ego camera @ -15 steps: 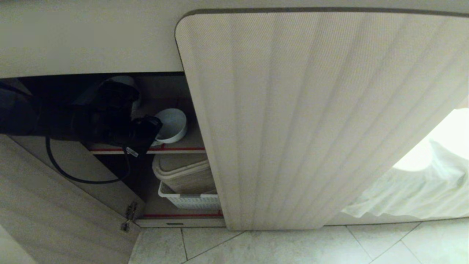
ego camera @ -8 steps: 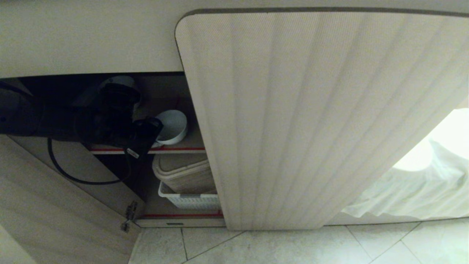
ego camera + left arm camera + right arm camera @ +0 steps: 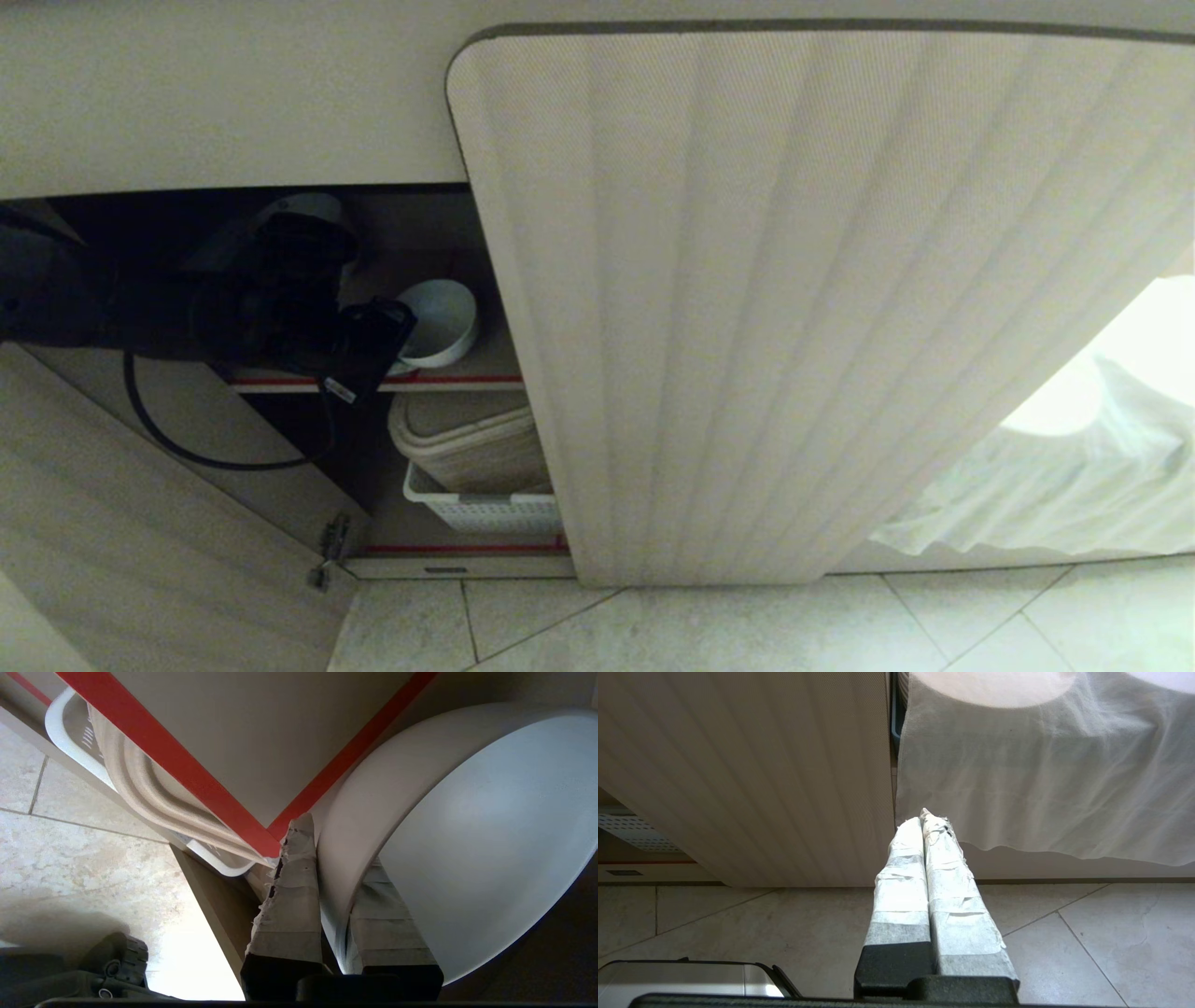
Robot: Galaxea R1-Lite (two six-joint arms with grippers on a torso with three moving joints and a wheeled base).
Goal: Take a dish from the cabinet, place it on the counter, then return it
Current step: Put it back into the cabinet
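Pale floor tiles (image 3: 709, 625) run along the foot of a low beige cabinet (image 3: 233, 103); its big fluted door (image 3: 794, 308) hangs open on the right, a plainer door (image 3: 140, 551) w/ a metal hinge (image 3: 329, 553) swings out near left. Between them, two inner shelves edged in red tape (image 3: 448, 382).

The dish (image 3: 436, 320), small white bowl, is at the front edge of the upper shelf (image 3: 485, 364), tipped so its mouth faces up and toward the camera. The left gripper (image 3: 387, 350) reaches in from the left and meets the bowl's near-left rim. Bowl is round, so no long axis to speak of; what counts is the wall running between the fingers, bowl body lying right of and beyond them.

Left wrist view settles what the head view can't: fingers (image 3: 292, 905) pinch the bowl (image 3: 467, 835) wall, one taped pad outside, one inside. Head view only shows a black mass against the rim. My guess is the release is next and will leave the bowl on the shelf.

Below, a white slotted basket (image 3: 481, 509) holds a beige tray-like thing (image 3: 467, 439).

Right gripper (image 3: 927, 826) isn't in the head view; its own cam shows the taped fingers pressed together, parked low near a hanging white cloth (image 3: 1041, 774), well apart from the bowl. Left arm is clearly the nearer one. No tabletop in view.
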